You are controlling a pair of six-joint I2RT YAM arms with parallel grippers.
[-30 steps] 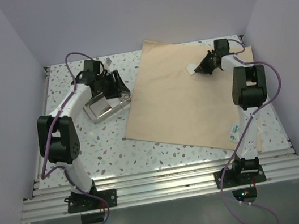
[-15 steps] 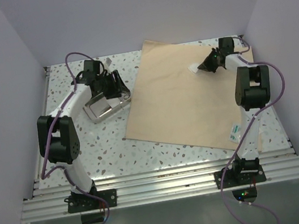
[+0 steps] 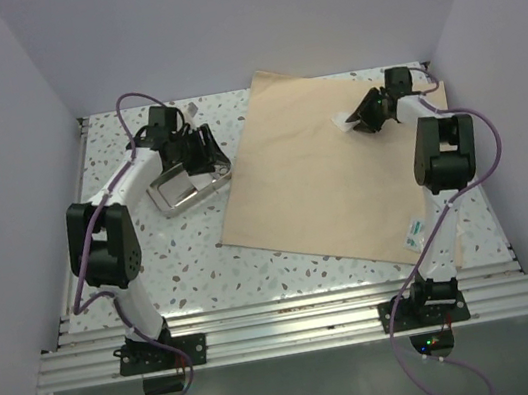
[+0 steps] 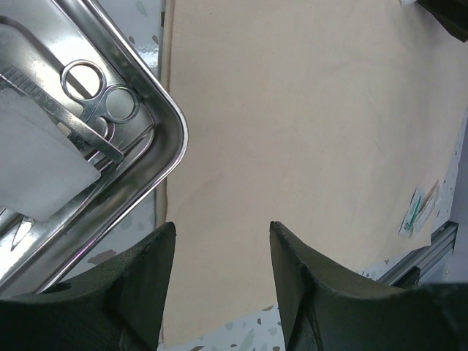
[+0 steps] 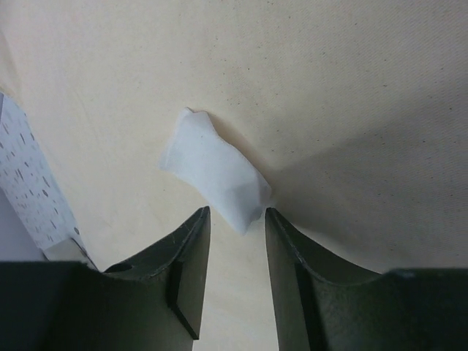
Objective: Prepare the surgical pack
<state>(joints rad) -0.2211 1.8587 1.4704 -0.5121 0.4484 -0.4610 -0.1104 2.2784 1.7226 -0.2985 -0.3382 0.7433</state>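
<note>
The tan wrap sheet (image 3: 322, 183) lies spread flat over the middle and right of the table. A white gauze square (image 3: 340, 122) rests on its far part. My right gripper (image 3: 360, 117) sits low just to the right of it. In the right wrist view the gauze (image 5: 213, 175) lies on the sheet (image 5: 344, 80), its near end reaching between the tips of the open right gripper (image 5: 235, 212). The shiny metal tray (image 3: 180, 191) stands left of the sheet. My left gripper (image 4: 221, 228) hovers open over the sheet's left edge, beside the tray (image 4: 164, 102), which holds gauze (image 4: 36, 164).
Ring-handled instruments (image 4: 95, 91) lie in the tray. A small packet with green print (image 3: 414, 231) rests by the sheet's near right corner, also seen as the packet (image 4: 417, 212). Walls close in the table on three sides; metal rails (image 3: 286, 331) run along the front.
The right wrist has shifted slightly to the right and back, its gripper still at the gauze, which stays in much the same spot. The left arm has not moved.
</note>
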